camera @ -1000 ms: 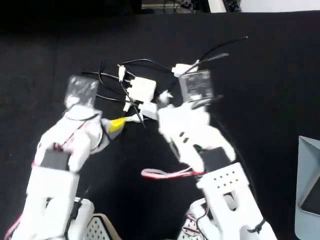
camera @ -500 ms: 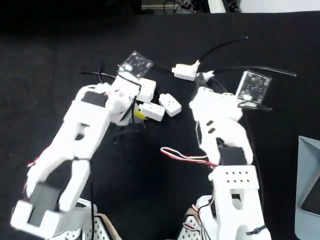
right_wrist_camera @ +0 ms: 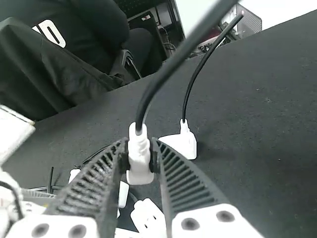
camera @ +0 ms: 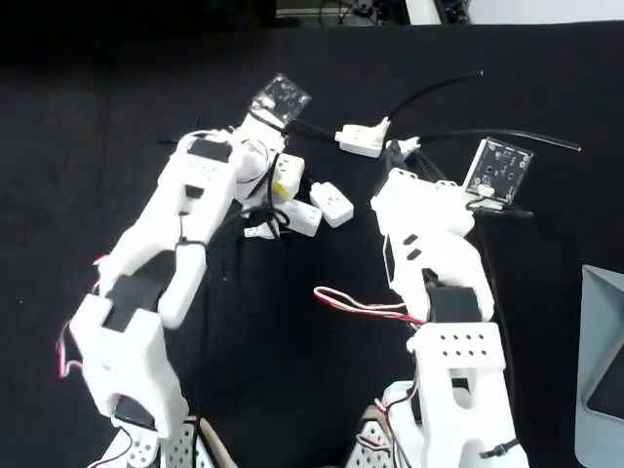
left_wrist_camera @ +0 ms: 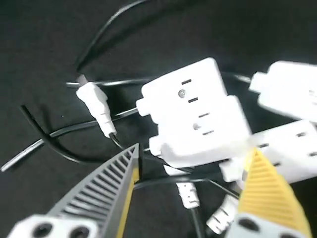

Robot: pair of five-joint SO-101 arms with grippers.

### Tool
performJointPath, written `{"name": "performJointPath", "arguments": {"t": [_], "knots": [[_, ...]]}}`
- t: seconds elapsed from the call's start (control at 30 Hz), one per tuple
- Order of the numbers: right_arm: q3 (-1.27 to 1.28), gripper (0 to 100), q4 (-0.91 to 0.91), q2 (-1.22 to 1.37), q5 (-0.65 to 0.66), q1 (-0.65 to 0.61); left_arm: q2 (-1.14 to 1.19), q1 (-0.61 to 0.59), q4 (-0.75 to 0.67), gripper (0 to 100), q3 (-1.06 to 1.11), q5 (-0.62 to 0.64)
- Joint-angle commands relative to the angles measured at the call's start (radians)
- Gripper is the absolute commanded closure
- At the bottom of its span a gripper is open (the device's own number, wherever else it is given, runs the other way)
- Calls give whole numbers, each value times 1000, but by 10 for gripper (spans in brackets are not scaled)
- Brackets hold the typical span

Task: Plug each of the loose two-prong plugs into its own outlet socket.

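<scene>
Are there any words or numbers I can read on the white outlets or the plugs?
None that I can read.
Outlet block: only slots and a round screw mark, no letters.
Plug held in the right gripper: plain white.
Smaller outlet in the high view: too small to tell.

White outlets (left_wrist_camera: 193, 119) and plug (right_wrist_camera: 139, 158), black cords (right_wrist_camera: 171, 64) and table (camera: 97, 97).

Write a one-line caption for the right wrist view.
Right gripper shut on a white plug, its black cord arching up above the black table.
</scene>
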Motion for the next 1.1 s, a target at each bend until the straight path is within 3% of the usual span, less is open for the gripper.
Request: {"name": "performJointPath", "arguments": {"t": [0.0,0.5,0.77,0.93,1.07], "knots": [[-7,985,-20,4,-9,11,81,-21,-14,693,-125,-51],[-7,985,-20,4,-6,9,270,-59,-21,706,-320,-48],[-2,985,-21,4,-6,9,293,-33,-83,822,-269,-48],[1,985,-23,4,-6,9,259,-44,-23,905,-275,-48],[1,985,-23,4,-6,9,161,-36,112,931,-266,-48]]}}
